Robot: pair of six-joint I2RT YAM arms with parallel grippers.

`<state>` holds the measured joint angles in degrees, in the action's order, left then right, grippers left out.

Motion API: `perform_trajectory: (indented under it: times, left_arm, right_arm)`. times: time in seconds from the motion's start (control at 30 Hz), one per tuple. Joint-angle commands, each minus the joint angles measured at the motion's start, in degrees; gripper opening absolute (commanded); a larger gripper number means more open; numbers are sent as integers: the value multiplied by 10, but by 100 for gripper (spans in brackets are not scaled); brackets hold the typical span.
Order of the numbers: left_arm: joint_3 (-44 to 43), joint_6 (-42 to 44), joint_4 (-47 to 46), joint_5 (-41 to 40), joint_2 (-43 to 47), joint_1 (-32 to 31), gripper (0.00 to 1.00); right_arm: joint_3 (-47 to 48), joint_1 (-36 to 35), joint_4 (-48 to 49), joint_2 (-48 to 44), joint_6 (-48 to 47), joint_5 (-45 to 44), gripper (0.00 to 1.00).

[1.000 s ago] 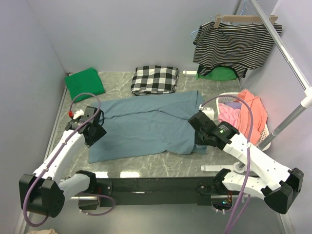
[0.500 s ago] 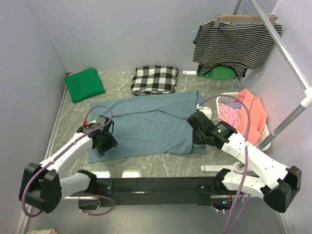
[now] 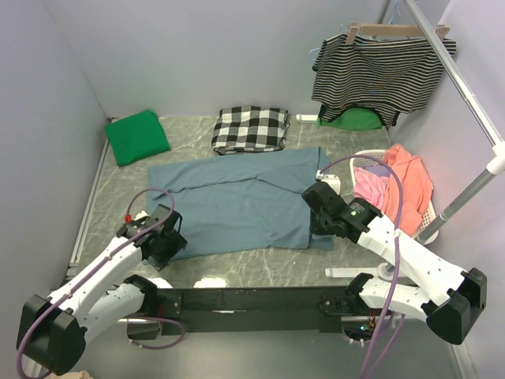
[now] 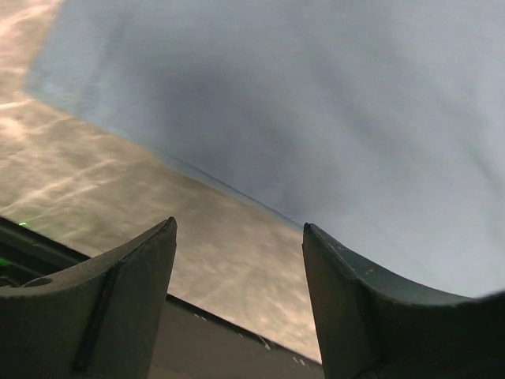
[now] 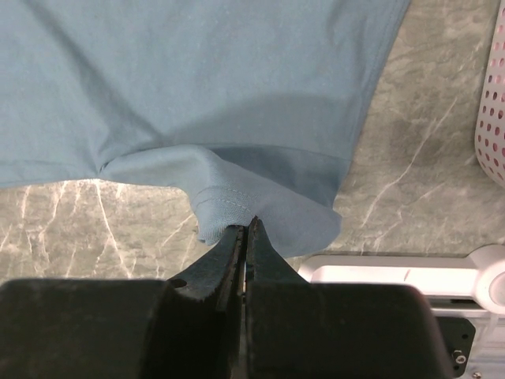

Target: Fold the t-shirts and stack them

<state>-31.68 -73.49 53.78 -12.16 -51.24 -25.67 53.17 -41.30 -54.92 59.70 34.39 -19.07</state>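
lying spread across the middle of the marble table (image 3: 237,264), the slate-blue t-shirt (image 3: 237,205) has its near right hem pinched between the closed fingers of the right gripper (image 5: 248,225). the left gripper (image 4: 237,229) hangs over its near left edge, fingers apart and empty. the green t-shirt (image 3: 138,136) sits at the far left corner.

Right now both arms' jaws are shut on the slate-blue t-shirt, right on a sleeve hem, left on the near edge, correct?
No: the left jaws stand open, empty, above the near edge of the slate-blue t-shirt; the left wrist view shows it. The right jaws are shut on the sleeve hem.
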Motion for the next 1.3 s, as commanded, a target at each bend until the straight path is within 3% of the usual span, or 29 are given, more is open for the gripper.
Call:
perform_trajectory:
  times: [0.0,0.3,0.57,0.77,0.87,0.9,1.0,1.27]
  left_arm:
    - [12,-60,-3,-43,-18,-3,71]
    - [39,-101,-53,-79,-54,-5,70]
    - [77,-137,-82,-119,-56,-6,63]
    - [74,-143,-87,-150,-73,-6,45]
    - [68,-140,-90,-160,-87,-8,28]
    - [66,-142,-90,-162,-90,-8,18]
    - [65,-138,-93,-161,-94,-8,3]
    - [58,-111,-68,-112,-50,-19,1]
  right_arm:
    - [3,4,15,-14,-6,-9,0]
    - [4,14,16,-10,-22,-7,0]
    - [6,24,19,-7,-29,3,0]
    - [10,25,12,-11,-29,2,0]
    - [11,27,10,-15,-28,-1,0]
    - [11,27,10,-15,-28,-1,0]
    - [11,28,8,-14,-28,-4,0]
    - [28,31,-3,-27,-17,-28,0]
